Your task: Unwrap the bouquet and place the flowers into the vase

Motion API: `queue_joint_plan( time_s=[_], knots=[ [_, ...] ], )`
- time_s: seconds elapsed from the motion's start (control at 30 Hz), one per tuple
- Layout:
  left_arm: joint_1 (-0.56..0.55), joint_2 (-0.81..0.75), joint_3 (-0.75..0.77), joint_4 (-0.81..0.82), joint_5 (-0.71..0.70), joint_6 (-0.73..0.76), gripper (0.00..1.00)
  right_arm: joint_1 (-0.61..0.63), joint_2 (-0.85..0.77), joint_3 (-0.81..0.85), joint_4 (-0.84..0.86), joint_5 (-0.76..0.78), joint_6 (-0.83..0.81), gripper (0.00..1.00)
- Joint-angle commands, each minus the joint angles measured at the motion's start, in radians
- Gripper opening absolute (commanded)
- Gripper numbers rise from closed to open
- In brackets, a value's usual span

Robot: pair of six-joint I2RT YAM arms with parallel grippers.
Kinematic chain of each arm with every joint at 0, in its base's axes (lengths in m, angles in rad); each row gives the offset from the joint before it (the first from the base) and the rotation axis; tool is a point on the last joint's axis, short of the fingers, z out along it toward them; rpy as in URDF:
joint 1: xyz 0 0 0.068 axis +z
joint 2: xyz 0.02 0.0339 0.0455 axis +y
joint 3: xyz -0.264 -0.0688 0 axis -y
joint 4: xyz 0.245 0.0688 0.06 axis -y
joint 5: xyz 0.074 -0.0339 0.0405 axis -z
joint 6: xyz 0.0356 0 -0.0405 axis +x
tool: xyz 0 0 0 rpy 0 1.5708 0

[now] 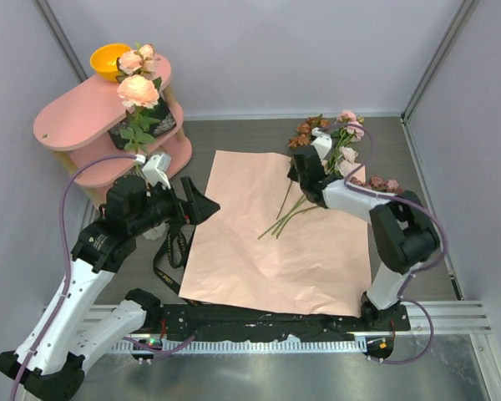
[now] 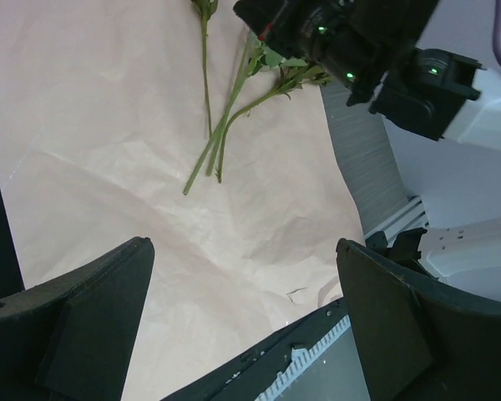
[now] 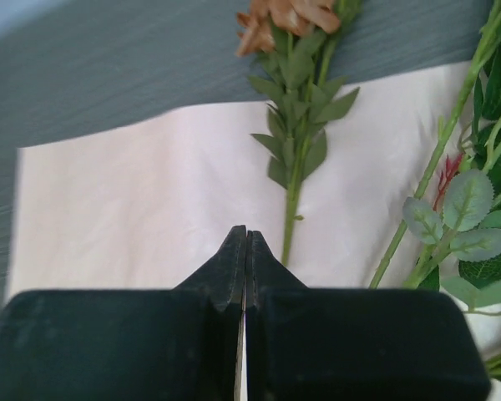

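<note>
On the desk (image 1: 234,134), the salmon paper sheet (image 1: 267,251) lies opened flat. The loose flowers (image 1: 288,213) rest across its 1 o'clock corner, stems fanning toward the centre and blooms off the paper on the grey surface. The right tool (image 3: 245,238) sits low over the sheet beside a rust-brown spray (image 3: 296,142), its fingers pressed together with nothing between them. The left tool (image 2: 242,251) hangs over the sheet's 9 o'clock edge, fingers wide apart and empty. A black ribbon (image 1: 169,255) lies just beside that edge. At 10 o'clock, pink roses (image 1: 139,90) stand upright before a pink shelf (image 1: 67,117) carrying an orange bowl (image 1: 108,58); the vase beneath them is hidden behind the left arm.
</note>
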Motion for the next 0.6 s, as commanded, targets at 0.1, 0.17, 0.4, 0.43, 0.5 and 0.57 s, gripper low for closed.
queue_joint_plan(
  time_s=[0.1,0.17,0.4,0.43,0.5,0.57],
  knots=[
    [0.004,0.008,-0.020,0.088,0.090,-0.059,0.99,0.000,-0.372,-0.239,0.407,-0.332,-0.101,0.01],
    [0.005,-0.001,-0.047,0.208,0.168,-0.119,1.00,0.000,-0.428,-0.314,0.514,-0.439,-0.147,0.01],
    [0.005,0.031,-0.072,0.432,0.202,-0.209,1.00,0.001,-0.626,-0.456,0.657,-0.838,-0.178,0.01],
    [0.005,0.051,-0.065,0.437,0.199,-0.216,1.00,0.001,-0.655,-0.457,0.647,-0.856,-0.191,0.01],
    [0.004,0.091,-0.064,0.480,0.215,-0.251,1.00,0.001,-0.673,-0.444,0.583,-0.820,-0.208,0.01],
    [0.005,0.117,-0.075,0.523,0.229,-0.278,1.00,0.001,-0.644,-0.402,0.474,-0.563,-0.198,0.07]
  ],
)
